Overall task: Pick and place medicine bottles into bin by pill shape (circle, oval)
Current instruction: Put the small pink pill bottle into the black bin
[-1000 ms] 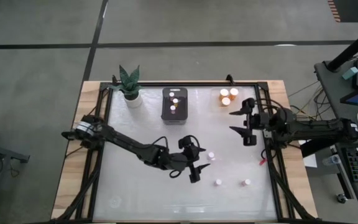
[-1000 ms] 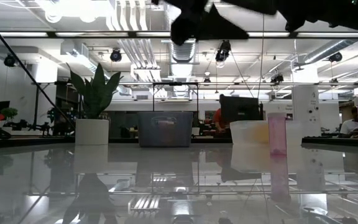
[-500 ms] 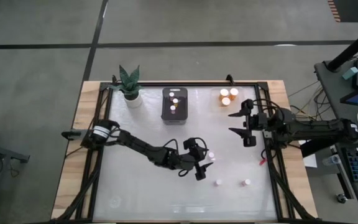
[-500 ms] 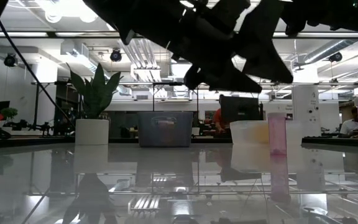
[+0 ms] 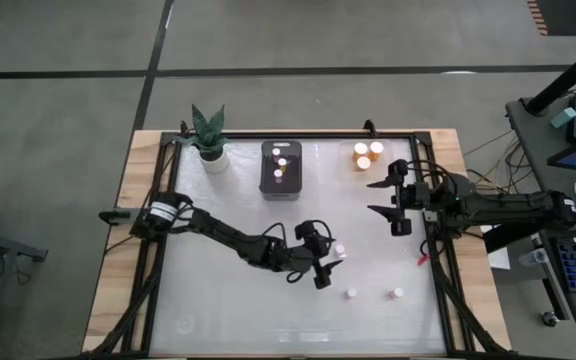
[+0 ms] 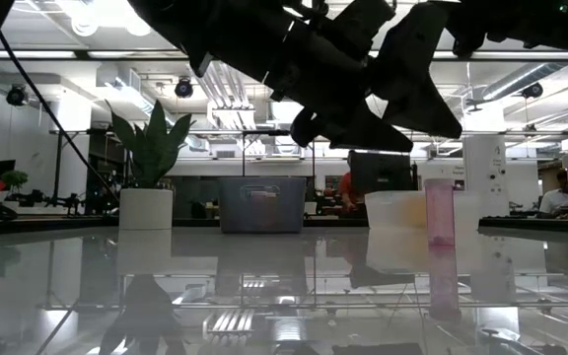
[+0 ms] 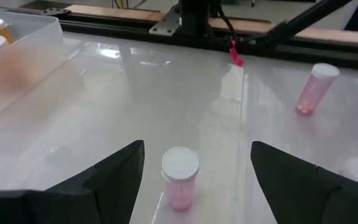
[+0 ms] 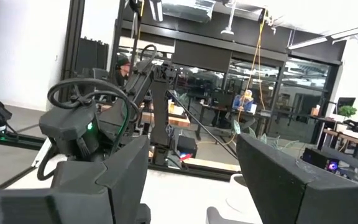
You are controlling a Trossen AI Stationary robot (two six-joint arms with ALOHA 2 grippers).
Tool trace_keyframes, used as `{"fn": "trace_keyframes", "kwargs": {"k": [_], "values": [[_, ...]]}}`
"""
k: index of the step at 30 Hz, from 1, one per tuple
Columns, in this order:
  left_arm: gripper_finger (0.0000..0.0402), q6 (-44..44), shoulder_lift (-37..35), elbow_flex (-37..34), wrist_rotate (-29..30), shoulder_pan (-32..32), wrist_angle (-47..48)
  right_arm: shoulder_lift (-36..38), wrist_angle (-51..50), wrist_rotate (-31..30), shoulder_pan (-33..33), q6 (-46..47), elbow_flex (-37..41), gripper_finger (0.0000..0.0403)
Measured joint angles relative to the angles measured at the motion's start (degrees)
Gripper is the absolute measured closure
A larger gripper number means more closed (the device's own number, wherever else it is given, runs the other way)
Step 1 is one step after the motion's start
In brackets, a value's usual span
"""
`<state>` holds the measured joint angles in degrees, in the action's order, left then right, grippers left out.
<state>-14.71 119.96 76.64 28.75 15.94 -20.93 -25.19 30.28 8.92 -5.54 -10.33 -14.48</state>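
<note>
My left gripper (image 5: 325, 262) reaches low across the middle of the table (image 5: 218, 300), fingers spread wide, and a pinkish medicine bottle (image 7: 179, 178) with a white cap stands upright between them, not touched on either side. Seen from above, that bottle (image 5: 340, 249) sits at my fingertips. Two more small bottles stand apart nearer the front edge, one (image 5: 351, 293) close by and one (image 5: 398, 293) toward the right rail. The glass around all three is bare, so there is room on every side.

The dark bin (image 5: 280, 167) sits at the far edge with white caps inside; a clear tray (image 5: 366, 155) with orange bottles lies to its right, and a potted plant (image 5: 208, 140) at the far left corner.

My right gripper (image 5: 389, 201) hovers by the right rail, fingers wide apart and empty.
</note>
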Motion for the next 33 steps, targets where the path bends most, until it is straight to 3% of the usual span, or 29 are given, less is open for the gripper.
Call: {"fn": "trace_keyframes", "kwargs": {"k": [28,33], "values": [[0.0124,0.06,8.39,1.35,-1.13,-2.11,-9.07,-0.02,-0.01,-0.10,-0.13,-1.19,0.00,0.0168],[0.0141,0.10,9.16,1.46,-1.15,-2.18,-10.12,-0.02,0.00,-0.13,-0.13,-1.20,0.00,0.0168]]}}
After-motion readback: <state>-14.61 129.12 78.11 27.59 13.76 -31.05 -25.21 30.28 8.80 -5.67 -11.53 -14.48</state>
